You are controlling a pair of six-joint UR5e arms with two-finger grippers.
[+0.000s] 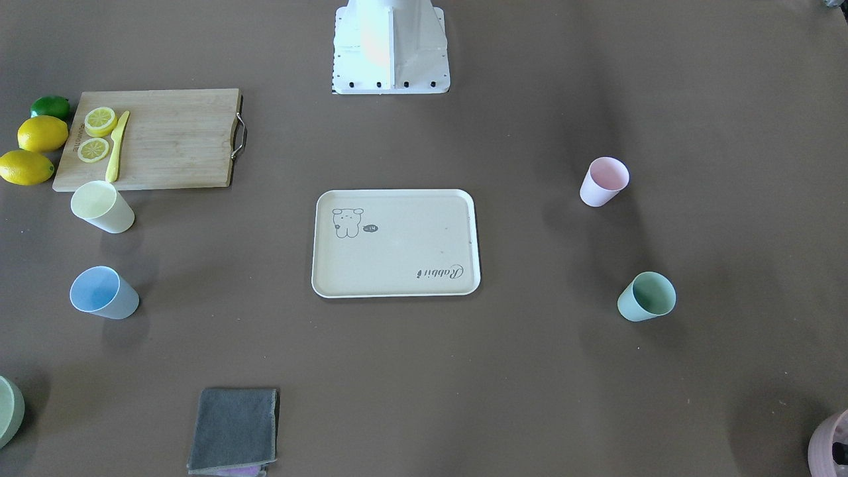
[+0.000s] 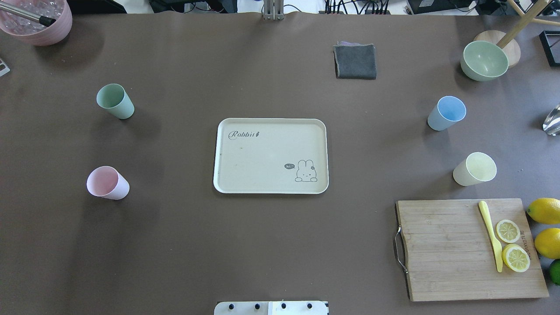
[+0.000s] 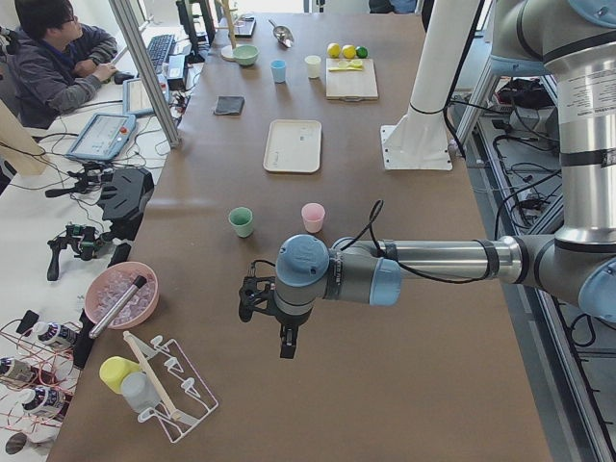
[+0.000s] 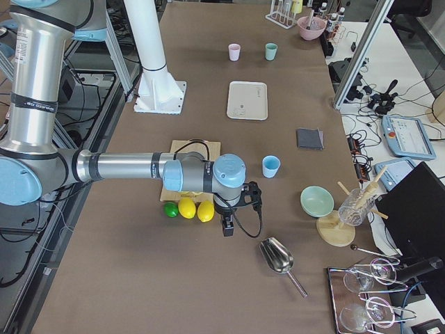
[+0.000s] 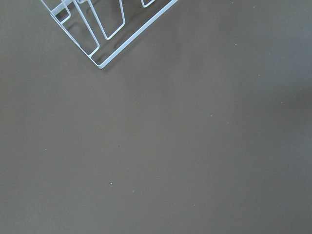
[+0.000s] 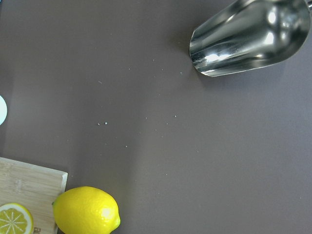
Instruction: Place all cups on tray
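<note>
Four cups stand mouth-up on the brown desk (image 2: 271, 253), all of them off the tray (image 2: 262, 162), which lies flat in the middle of the overhead view. The mint green cup (image 2: 115, 101) is at the upper left and the pink cup (image 2: 107, 183) is below it, both well apart from the tray. The blue cup (image 2: 446, 113) and the yellow cup (image 2: 474, 169) are on the right side. The yellow one is near the top edge of the wooden cutting board (image 2: 446, 249) without touching it.

A yellow knife (image 2: 491, 235) and two lemon slices (image 2: 508, 230) lie on the board, and whole lemons (image 2: 544, 211) and a lime (image 2: 555, 271) crowd its right edge. A grey folded cloth (image 2: 355, 61) lies at upper centre, a sage-green bowl (image 2: 484, 60) at upper right and a pink pot (image 2: 37, 22) in the top left corner.

From the left end of the desk, the left arm (image 3: 433, 260) reaches high across the lower middle, with a wire rack (image 3: 173, 390) at lower left. From the right end, the right arm (image 4: 125, 167) stretches to the centre. The right jaws hang just beside the lemons, with a steel scoop (image 4: 278, 257) lower right. I can't tell if the left jaws or the right jaws are open or closed.
</note>
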